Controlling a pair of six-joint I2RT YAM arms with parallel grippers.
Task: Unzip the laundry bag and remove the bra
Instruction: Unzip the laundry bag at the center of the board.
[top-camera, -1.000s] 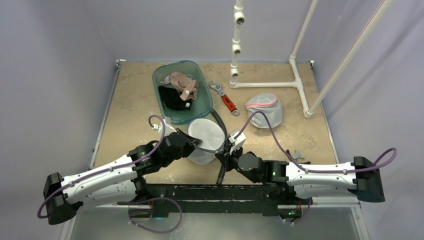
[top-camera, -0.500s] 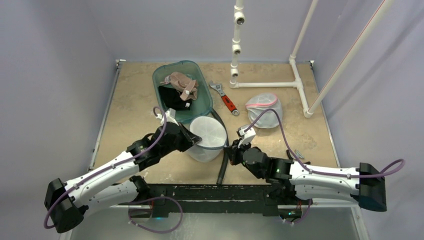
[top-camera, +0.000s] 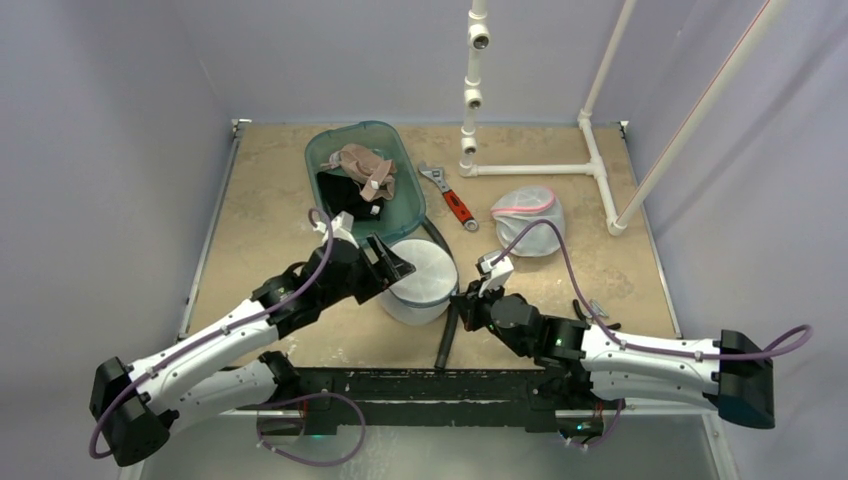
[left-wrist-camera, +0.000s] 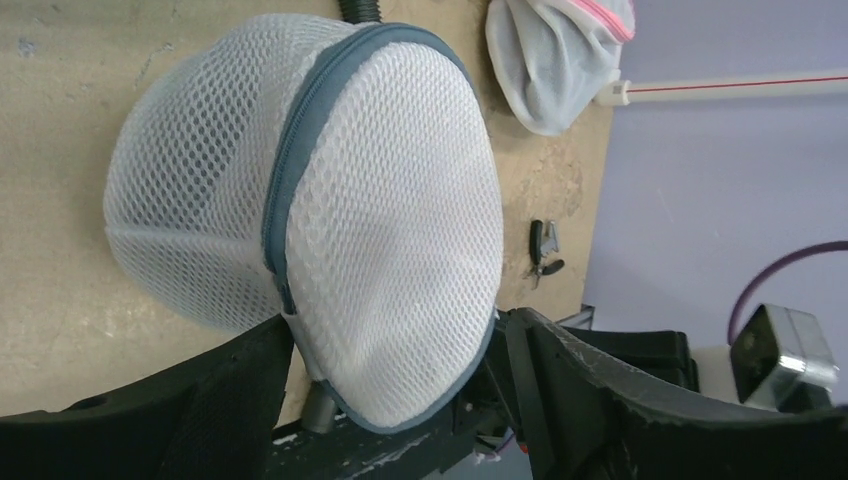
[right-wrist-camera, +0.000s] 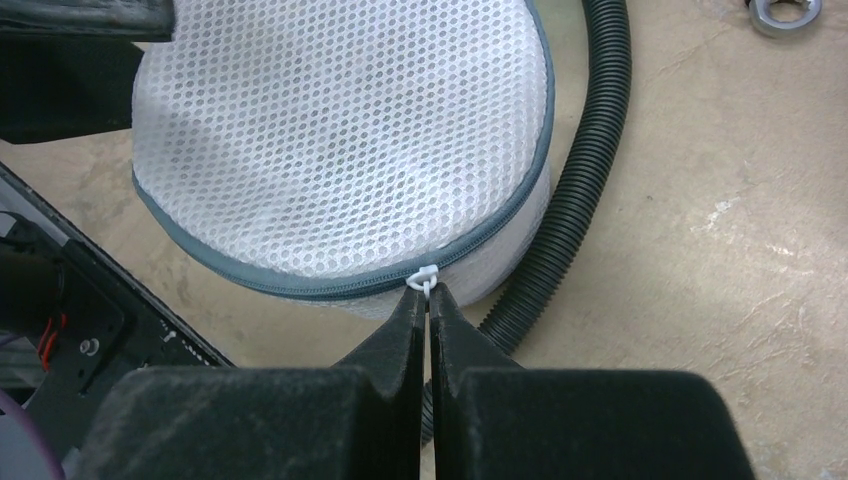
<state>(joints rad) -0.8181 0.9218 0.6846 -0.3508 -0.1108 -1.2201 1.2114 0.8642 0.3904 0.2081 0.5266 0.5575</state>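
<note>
My arms stretch low to the nearer laundry bag (top-camera: 420, 278) of two, left gripper (top-camera: 389, 259) gaping, right gripper (right-wrist-camera: 427, 300) pinching its zipper pull (right-wrist-camera: 424, 279).

No readable text, label or number shows anywhere.

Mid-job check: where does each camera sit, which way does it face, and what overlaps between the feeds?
Top external: above and behind the bases, looking down on the table; the left arm and right arm show.
Left wrist: on the left arm, facing the laundry bag between the fingers of the open left tool.
Right wrist: low, facing the bag's side; right tool shut on the zipper pull.
Shared: both wrist views show the bag's grey zipper and black hose.
</note>
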